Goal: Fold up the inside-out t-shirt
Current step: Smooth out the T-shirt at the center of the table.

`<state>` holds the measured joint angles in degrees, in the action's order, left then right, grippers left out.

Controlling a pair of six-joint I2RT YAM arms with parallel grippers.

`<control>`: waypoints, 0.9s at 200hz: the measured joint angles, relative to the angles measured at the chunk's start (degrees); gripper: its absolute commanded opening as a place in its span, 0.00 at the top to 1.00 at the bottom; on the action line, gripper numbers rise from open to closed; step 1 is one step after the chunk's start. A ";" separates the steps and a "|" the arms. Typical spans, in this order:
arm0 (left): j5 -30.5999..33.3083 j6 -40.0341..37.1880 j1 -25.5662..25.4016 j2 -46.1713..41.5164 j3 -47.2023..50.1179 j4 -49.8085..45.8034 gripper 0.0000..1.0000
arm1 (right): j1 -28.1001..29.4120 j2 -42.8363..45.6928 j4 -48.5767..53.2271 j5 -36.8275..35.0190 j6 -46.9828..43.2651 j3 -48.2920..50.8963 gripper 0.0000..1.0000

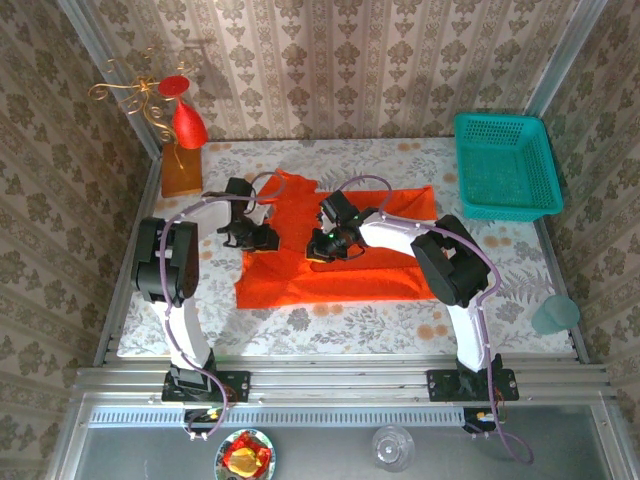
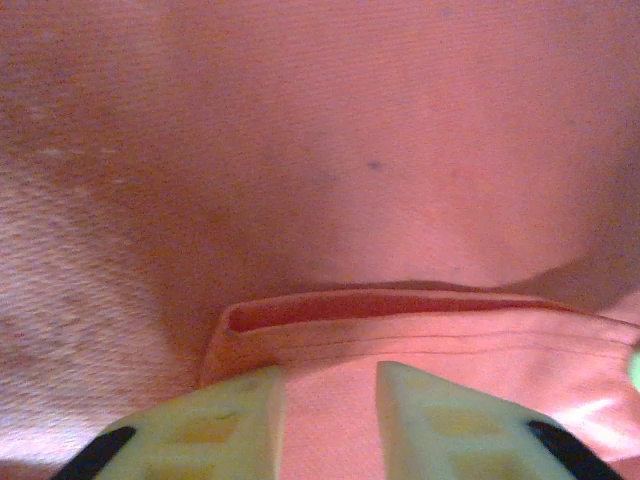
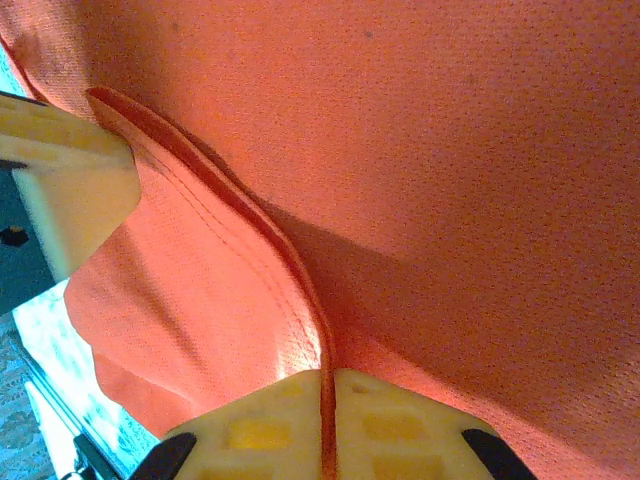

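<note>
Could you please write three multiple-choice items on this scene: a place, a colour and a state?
1. Where on the table is the teal basket? A near left corner; B far right corner; C middle.
2. What colour is the t-shirt? A blue; B white; C orange-red.
3. How is the right gripper? A shut on the t-shirt's hem; B wide open; C holding the basket.
Answers: B, it stands far right in the top view; C, the fabric is orange-red throughout; A, its fingers pinch the seam.
</note>
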<state>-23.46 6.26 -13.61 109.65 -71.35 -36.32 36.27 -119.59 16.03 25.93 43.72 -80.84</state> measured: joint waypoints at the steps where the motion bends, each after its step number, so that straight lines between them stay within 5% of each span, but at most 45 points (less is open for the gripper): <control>1: 0.09 -0.02 0.00 0.00 0.00 -0.02 0.68 | 0.00 0.00 0.00 0.00 0.00 0.00 0.90; 49: 4.96 -0.15 0.02 -2.27 0.00 1.49 0.64 | 0.00 0.00 0.11 0.00 0.00 0.00 0.91; 118: 4.09 -0.94 -0.63 -0.44 -1.75 1.70 0.64 | 0.15 0.00 0.87 0.00 0.00 -0.22 0.91; 180: 3.61 -1.53 -1.38 0.81 -1.84 1.68 0.84 | 0.63 0.00 0.96 -0.02 0.00 -1.07 0.91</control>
<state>-19.86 4.73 -14.98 110.45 -73.19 -34.63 36.91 -119.59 16.99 25.91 43.72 -81.91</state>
